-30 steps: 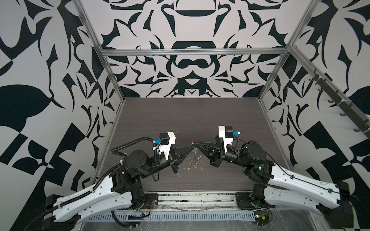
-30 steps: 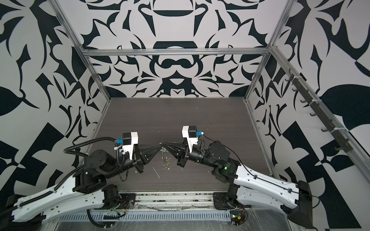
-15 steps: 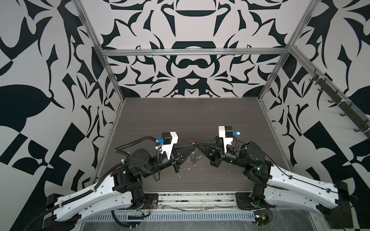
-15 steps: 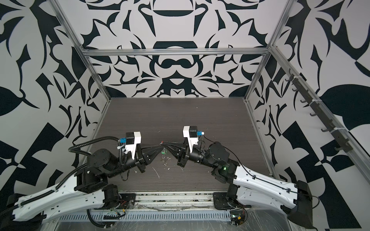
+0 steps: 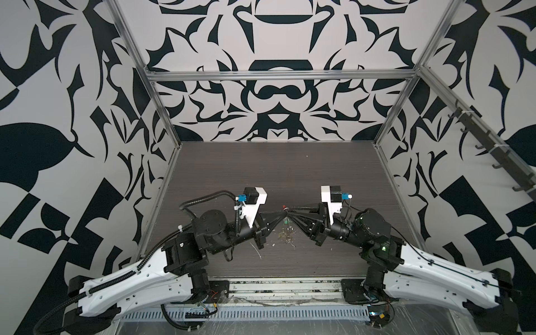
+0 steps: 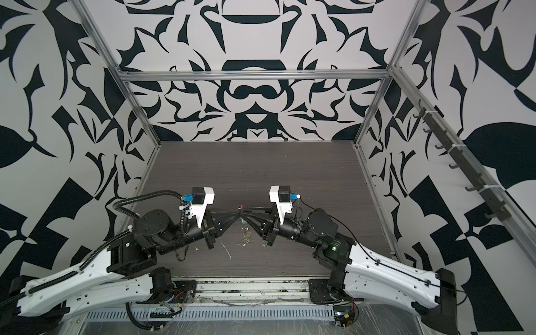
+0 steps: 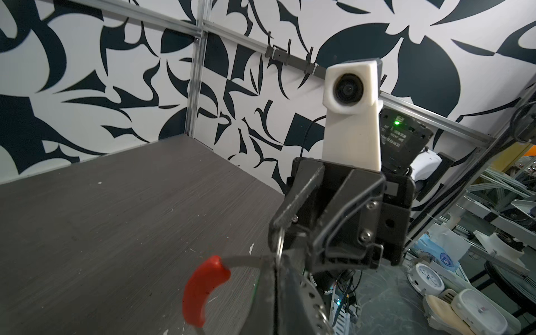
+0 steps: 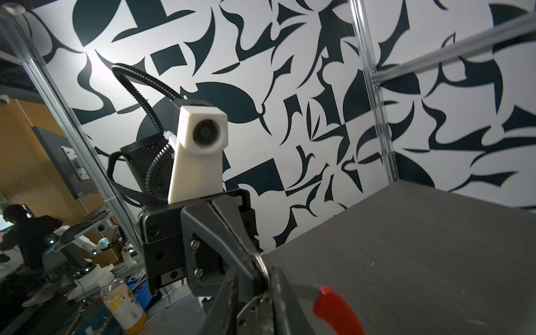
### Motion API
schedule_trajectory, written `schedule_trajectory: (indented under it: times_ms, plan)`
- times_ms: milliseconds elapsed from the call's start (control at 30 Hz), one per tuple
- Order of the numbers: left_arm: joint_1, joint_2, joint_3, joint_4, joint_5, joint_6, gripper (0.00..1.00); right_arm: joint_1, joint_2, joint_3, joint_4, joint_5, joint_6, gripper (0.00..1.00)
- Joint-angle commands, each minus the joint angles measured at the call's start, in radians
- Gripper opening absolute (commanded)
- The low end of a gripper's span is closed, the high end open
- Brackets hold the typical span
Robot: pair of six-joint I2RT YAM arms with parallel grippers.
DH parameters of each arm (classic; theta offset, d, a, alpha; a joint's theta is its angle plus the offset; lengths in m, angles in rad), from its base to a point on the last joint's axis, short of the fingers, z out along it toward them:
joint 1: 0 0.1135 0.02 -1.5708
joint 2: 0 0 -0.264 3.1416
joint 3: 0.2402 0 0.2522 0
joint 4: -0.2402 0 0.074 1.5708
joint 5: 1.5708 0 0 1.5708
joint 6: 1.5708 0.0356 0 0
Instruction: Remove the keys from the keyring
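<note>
Left gripper (image 8: 256,256) clamps the thin grey wire keyring (image 7: 203,287) beside its red sleeve; right gripper (image 7: 293,243), jaws apart, should pinch the small silver split ring (image 7: 279,246) squarely, then slide it right.

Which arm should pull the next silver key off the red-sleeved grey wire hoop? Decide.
Right, probably. The left gripper is shut on the grey wire hoop, anchoring it; the right gripper has open jaws at a small silver split ring.
</note>
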Motion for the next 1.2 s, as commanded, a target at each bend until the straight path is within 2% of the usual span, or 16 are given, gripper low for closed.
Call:
schedule_trajectory:
  times_ms: [0, 200, 433, 700, 767, 800, 833, 1167]
  plan:
    - [0.002, 0.025, 0.082, -0.152, -0.029, -0.04, 0.0, 0.007, -0.099, -0.015, -0.116, 0.098, -0.019, 0.31]
    - [0.001, 0.083, 0.164, -0.274, -0.036, -0.058, 0.0, 0.007, -0.195, -0.05, -0.241, 0.172, -0.022, 0.37]
    - [0.002, 0.149, 0.229, -0.323, -0.028, -0.056, 0.0, 0.007, -0.189, -0.042, -0.317, 0.165, -0.029, 0.44]
    - [0.002, 0.127, 0.192, -0.263, -0.001, -0.022, 0.0, 0.007, -0.14, -0.023, -0.335, 0.068, -0.059, 0.46]
    - [0.001, 0.114, 0.171, -0.238, 0.017, -0.007, 0.0, 0.007, -0.128, -0.016, -0.336, 0.035, -0.071, 0.49]
    - [0.002, 0.106, 0.159, -0.225, 0.029, 0.001, 0.0, 0.008, -0.125, -0.013, -0.337, 0.024, -0.078, 0.58]
    - [0.001, 0.098, 0.147, -0.213, 0.039, 0.015, 0.0, 0.009, -0.125, -0.012, -0.337, 0.02, -0.082, 0.59]
    - [0.002, 0.006, 0.053, -0.114, 0.159, 0.098, 0.0, 0.011, -0.134, -0.022, -0.308, -0.009, -0.111, 0.6]
